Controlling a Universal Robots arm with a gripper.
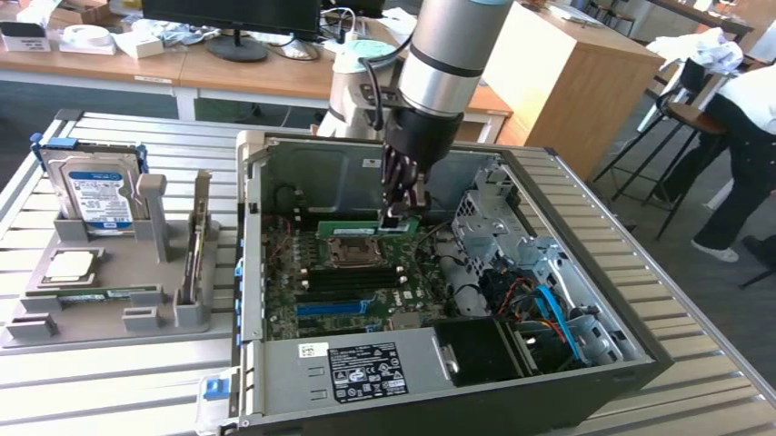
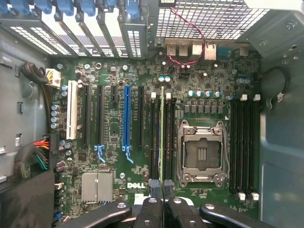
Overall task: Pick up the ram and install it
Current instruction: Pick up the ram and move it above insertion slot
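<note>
The hand (image 1: 401,216) (image 2: 161,186) reaches into the open computer case (image 1: 303,173), which lies on the counter (image 1: 134,381). It is clenched on one end of the ram (image 1: 362,225) (image 2: 162,128). The ram stands on edge over the motherboard (image 2: 114,137), in line with the memory slots (image 2: 154,137) just beside the processor socket (image 2: 201,152). Whether it is seated cannot be told.

Long, narrow green circuit-board ram stick (image 1: 359,225) stands on edge, aligned along black memory slot beside empty processor socket; seating unclear.
</note>
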